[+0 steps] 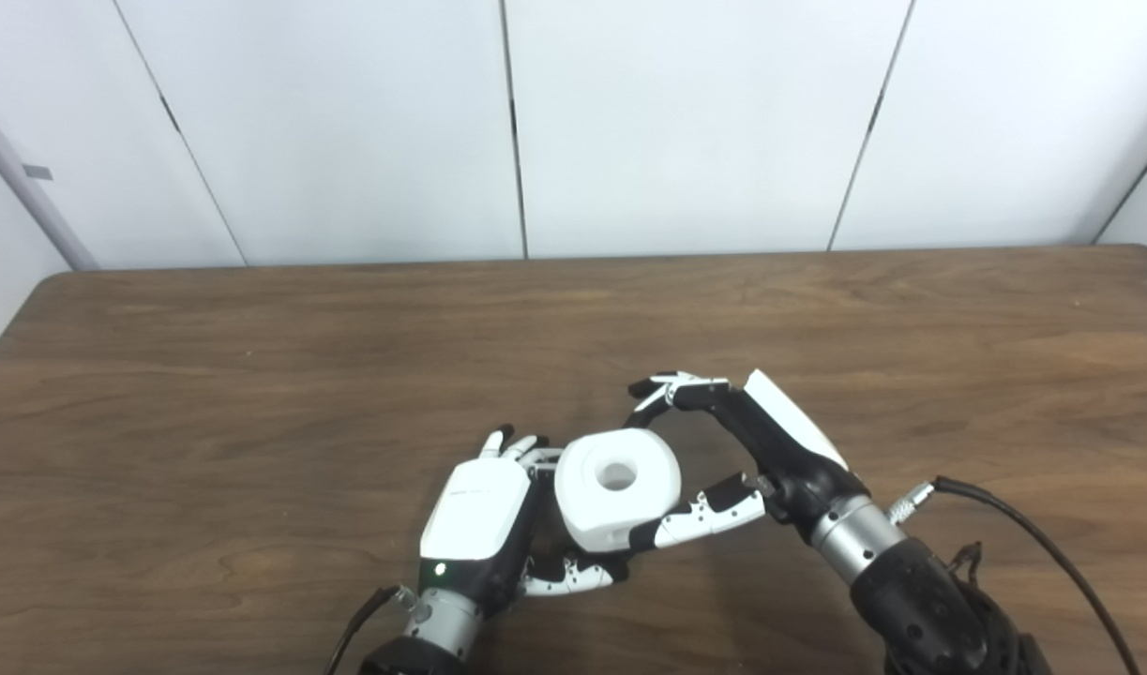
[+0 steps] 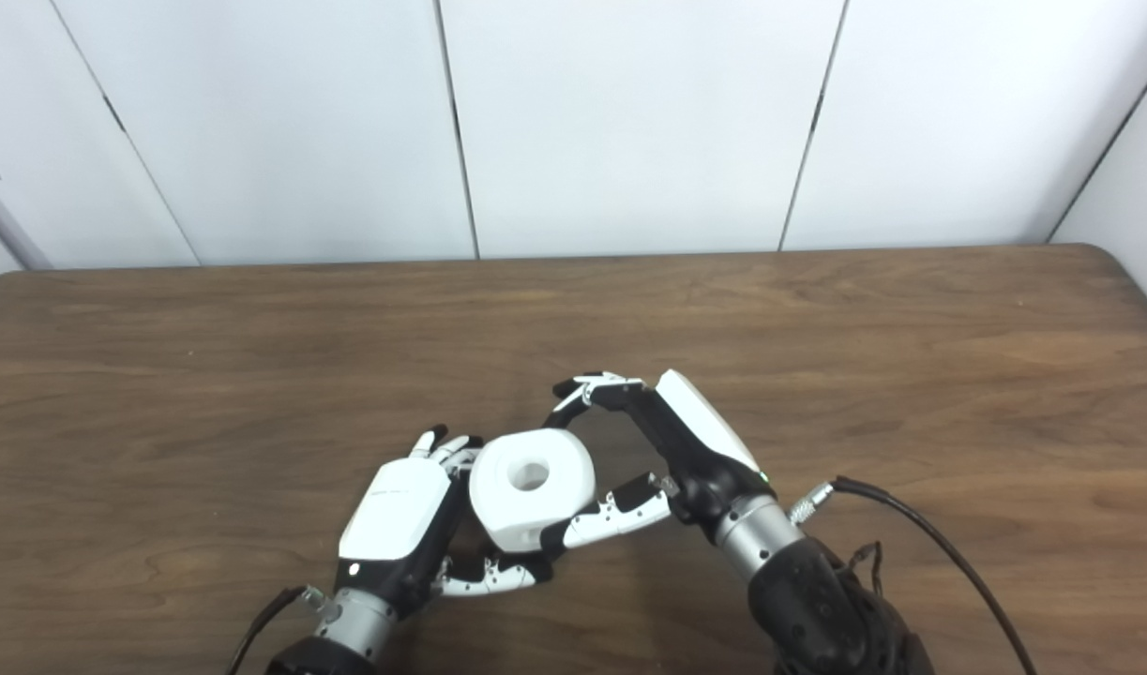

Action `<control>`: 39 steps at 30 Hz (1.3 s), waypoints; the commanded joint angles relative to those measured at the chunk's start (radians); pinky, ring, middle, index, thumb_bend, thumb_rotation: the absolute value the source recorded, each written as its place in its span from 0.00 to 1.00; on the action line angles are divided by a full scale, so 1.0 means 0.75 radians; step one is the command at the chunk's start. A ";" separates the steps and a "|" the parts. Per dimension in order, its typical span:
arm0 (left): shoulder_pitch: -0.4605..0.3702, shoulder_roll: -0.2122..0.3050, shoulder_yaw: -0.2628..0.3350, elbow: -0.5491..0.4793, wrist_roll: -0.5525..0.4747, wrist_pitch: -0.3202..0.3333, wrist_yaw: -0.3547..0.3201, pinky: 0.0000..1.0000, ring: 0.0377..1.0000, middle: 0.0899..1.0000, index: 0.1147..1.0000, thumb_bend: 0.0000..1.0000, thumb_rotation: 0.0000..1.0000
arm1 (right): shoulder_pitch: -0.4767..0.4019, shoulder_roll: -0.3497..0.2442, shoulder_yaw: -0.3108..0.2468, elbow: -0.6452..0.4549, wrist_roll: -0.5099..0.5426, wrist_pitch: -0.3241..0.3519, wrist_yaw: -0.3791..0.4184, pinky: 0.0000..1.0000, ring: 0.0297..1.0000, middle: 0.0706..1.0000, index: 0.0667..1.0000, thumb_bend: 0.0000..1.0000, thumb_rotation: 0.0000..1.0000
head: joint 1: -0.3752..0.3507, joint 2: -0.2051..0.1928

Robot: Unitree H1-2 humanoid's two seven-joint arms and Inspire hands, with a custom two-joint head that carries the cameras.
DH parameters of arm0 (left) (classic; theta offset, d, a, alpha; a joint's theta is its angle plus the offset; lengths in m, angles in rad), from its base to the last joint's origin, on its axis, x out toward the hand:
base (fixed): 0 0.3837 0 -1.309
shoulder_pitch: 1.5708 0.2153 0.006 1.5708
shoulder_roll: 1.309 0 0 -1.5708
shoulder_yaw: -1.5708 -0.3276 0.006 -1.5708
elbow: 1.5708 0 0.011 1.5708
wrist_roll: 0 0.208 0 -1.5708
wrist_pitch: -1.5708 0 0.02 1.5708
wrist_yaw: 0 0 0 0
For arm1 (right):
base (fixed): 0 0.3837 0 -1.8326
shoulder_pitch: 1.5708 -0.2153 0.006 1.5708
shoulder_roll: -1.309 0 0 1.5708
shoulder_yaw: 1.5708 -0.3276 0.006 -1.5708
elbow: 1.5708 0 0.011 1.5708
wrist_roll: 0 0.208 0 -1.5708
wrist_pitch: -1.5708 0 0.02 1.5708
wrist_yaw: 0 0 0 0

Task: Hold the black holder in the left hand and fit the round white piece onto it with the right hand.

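Left hand (image 1: 479,525): lower centre of the frame, arm entering from the bottom edge, white back plate toward the camera. Fingers curl inward toward the white piece, and its thumb shows below that piece. The black holder is presumably inside this curl, but the hand and the white piece hide it; whether the hand is closed on it cannot be told.

Round white piece (image 1: 616,487): just right of the left hand, touching its fingers, in the lower centre. A thick, rounded block with softened corners and a circular hole in the upper face. It appears to sit between the two hands, off the table. Judged to be rigid moulded plastic, fairly light, with a smooth matte skin that could slip under hard fingertips. Best held across its side wall, on opposite flanks, leaving the hole free for seating.

Right hand (image 1: 723,450): right of the piece, arm entering from the lower right. It pinches the piece: thumb (image 1: 695,516) pressed on the near lower flank, fingers (image 1: 671,389) arched over the far upper flank.

Wooden table (image 1: 254,375): brown grain surface filling the lower part of the frame, under both hands.

Black cable (image 1: 1033,534): lower right, trailing from the right wrist connector.

Fit status: judged under way; seating unconfirmed.
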 commanded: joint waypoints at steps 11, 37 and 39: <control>0.009 0.003 -0.027 0.025 0.024 0.003 -0.042 1.00 0.89 0.77 0.42 0.52 0.05 | -0.014 -0.011 0.012 0.010 0.022 -0.062 -0.075 0.84 0.90 0.80 0.45 0.52 0.14 | 0.002 0.002; 0.013 0.000 -0.023 0.019 0.016 0.004 -0.038 1.00 0.89 0.77 0.42 0.52 0.05 | -0.010 -0.036 0.076 0.066 0.028 -0.101 -0.126 0.84 0.89 0.80 0.45 0.52 0.14 | -0.010 0.002; 0.013 0.001 -0.022 0.018 0.017 0.006 -0.041 1.00 0.89 0.77 0.42 0.52 0.05 | -0.009 -0.037 0.077 0.070 0.029 -0.106 -0.130 0.84 0.89 0.80 0.45 0.52 0.14 | -0.012 0.002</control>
